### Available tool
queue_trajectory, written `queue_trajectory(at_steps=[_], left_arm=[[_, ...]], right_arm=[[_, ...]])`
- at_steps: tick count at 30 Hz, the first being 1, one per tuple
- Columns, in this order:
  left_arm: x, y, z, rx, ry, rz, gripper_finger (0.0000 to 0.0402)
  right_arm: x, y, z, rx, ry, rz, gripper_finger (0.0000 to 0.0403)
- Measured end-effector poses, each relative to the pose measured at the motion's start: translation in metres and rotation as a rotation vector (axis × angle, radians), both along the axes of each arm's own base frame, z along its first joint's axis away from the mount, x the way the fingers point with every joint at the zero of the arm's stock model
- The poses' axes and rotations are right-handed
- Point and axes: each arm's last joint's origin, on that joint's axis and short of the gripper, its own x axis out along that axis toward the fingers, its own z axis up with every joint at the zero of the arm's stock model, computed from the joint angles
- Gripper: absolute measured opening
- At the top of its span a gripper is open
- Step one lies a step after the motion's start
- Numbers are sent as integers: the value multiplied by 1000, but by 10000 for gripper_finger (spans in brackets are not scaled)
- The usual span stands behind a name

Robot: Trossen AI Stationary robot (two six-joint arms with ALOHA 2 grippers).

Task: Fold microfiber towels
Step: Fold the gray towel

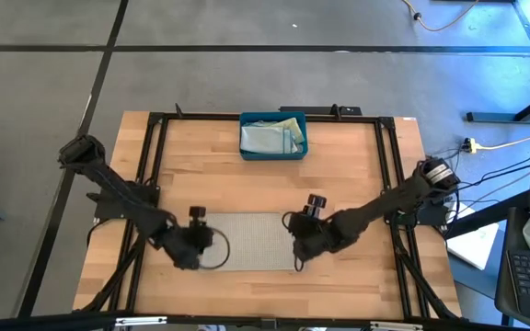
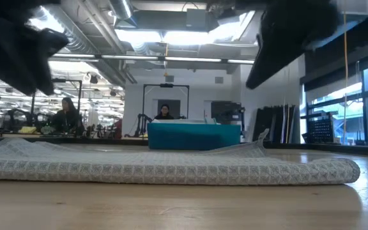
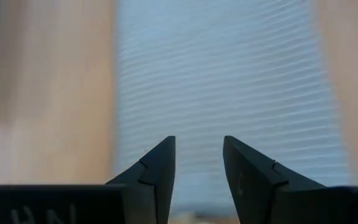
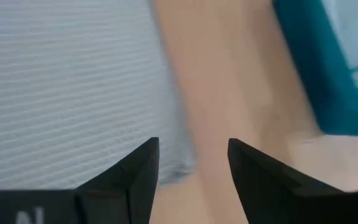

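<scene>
Nearest the camera in the low view, a pale grey towel (image 2: 171,169) lies folded flat on the wooden table (image 2: 184,204), stretching across most of the frame's width, with one corner lifted a little at its right rear. In the high view the same towel (image 1: 251,241) sits in the lower middle of the frame as a long rectangle between the two arms.

The left gripper (image 1: 194,241) is at the towel's left end, lower left of centre in the high view. Its wrist view shows the two dark fingers (image 3: 157,171) apart with a gap between them and nothing in it, the ribbed cloth (image 3: 222,87) below them: released.

The right gripper (image 1: 302,241) is at the towel's right end, lower right of centre. Its fingers (image 4: 138,171) also stand apart and grasp nothing; they are over the towel's edge (image 4: 73,93), with bare wood beside it.

Farther back, at the upper middle of the high view, a teal bin (image 1: 273,136) rests on the table holding more folded towels (image 1: 270,135) in pale green and blue tones. In the low view the bin (image 2: 193,136) stands behind the towel, and people sit at desks in the room beyond.
</scene>
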Motion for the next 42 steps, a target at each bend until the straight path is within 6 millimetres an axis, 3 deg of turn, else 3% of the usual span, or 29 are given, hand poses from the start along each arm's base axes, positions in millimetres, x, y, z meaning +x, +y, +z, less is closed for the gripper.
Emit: queue_trajectory(at_steps=[4,10,15,21,27,35,42], left_arm=[[-7,-20,-6,-102,-96,-64,126],[-17,-33,-20,-224,-153,-33,126],[-24,-50,-36,-243,-144,-78,126],[-19,-67,-59,-209,-135,-163,126],[-16,-68,-77,-192,-55,-178,126],[-18,-66,-78,-162,-27,-163,126],[-20,-67,-78,-160,-21,-165,126]], right_arm=[[0,23,0,82,-56,81,194],[4,43,-12,214,-165,202,194],[-7,71,-20,251,-206,312,194],[-16,98,-54,196,-125,401,194],[-21,98,-87,106,11,391,194],[-29,88,-91,4,80,313,187],[-30,92,-91,21,67,313,134]])
